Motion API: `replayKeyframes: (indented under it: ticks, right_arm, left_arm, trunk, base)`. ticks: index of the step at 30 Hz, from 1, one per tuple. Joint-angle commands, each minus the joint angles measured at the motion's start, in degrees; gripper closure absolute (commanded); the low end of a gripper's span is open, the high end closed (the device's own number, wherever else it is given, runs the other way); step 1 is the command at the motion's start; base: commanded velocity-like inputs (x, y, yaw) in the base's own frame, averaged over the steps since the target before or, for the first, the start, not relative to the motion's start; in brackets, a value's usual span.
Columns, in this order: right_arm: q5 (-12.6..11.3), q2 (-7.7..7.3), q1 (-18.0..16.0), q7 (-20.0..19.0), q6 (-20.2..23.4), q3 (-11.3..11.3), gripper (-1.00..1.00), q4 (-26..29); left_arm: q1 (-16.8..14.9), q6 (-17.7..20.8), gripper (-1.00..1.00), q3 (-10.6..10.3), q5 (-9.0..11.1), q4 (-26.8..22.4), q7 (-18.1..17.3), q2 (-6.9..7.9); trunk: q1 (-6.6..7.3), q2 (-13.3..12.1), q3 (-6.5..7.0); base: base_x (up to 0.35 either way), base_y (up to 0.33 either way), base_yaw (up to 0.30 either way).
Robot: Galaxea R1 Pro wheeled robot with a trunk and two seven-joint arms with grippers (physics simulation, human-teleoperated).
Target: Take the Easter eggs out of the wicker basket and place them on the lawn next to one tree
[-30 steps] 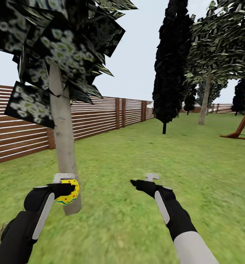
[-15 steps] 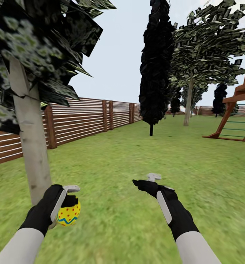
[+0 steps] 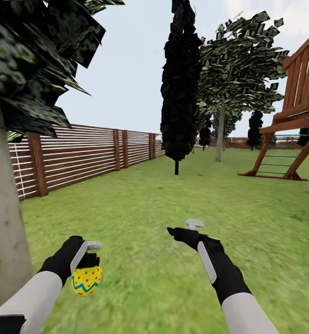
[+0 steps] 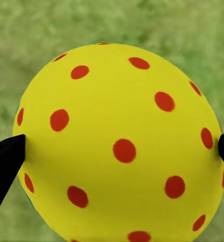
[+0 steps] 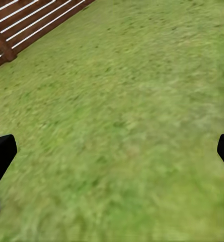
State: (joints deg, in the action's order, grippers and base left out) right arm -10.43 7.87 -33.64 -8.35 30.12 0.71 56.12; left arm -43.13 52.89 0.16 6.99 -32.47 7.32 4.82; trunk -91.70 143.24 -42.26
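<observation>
A: Where is the Easter egg (image 3: 86,280)?

B: In the left claw (image 3: 90,265), closed on its two sides, above the lawn (image 3: 173,208). The tree (image 3: 3,232) with the pale trunk stands just beside it.

A: And the right claw (image 3: 179,230)?

B: It is wide open and holds nothing; under it is grass.

A: What is around?

B: A brown slat fence (image 3: 80,155), a black tree (image 3: 179,83), a wooden play frame (image 3: 293,125), grey sky.

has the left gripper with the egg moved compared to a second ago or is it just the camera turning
Yes. The camera turned too, but the left gripper with its Easter egg was up against the pale tree trunk before; now it sits lower and clearly to the trunk's right, over the lawn.
</observation>
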Motion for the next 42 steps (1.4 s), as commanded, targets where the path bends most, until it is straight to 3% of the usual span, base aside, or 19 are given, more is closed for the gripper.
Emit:
replayKeyframes:
  ticks: [1, 13, 24, 42]
  right_arm:
    - [-0.2, 0.03, 0.0, -0.1, 0.3, 0.1, -1.0, 0.0]
    - [0.0, 0.04, 0.0, -0.1, 0.2, -0.2, -1.0, 0.0]
    - [0.0, 0.04, 0.0, -0.1, 0.2, -0.4, -1.0, 0.0]
    - [0.0, 0.04, 0.0, -0.1, 0.2, -0.4, -1.0, 0.0]
  left_arm:
    - [0.0, 0.3, 1.0, 0.0, 0.6, 0.0, 0.5, 0.01]
    - [-0.1, 0.7, 1.0, 0.1, 0.6, 0.0, 0.7, 0.01]
    - [-0.1, 0.7, 1.0, 0.1, 0.6, 0.0, 0.9, 0.01]
    - [-0.1, 0.8, 1.0, 0.1, 0.9, -0.4, 0.7, 0.01]
  trunk:
    - [-0.02, 0.0, 0.0]
    - [-0.02, 0.0, 0.62]
    - [-0.02, 0.0, 0.97]
    - [-0.02, 0.0, 1.38]
  base:
    - [0.337, -0.001, -0.191]
    - [0.315, 0.083, -0.125]
    - [0.279, -0.127, 0.232]
    - [0.264, -0.056, 0.101]
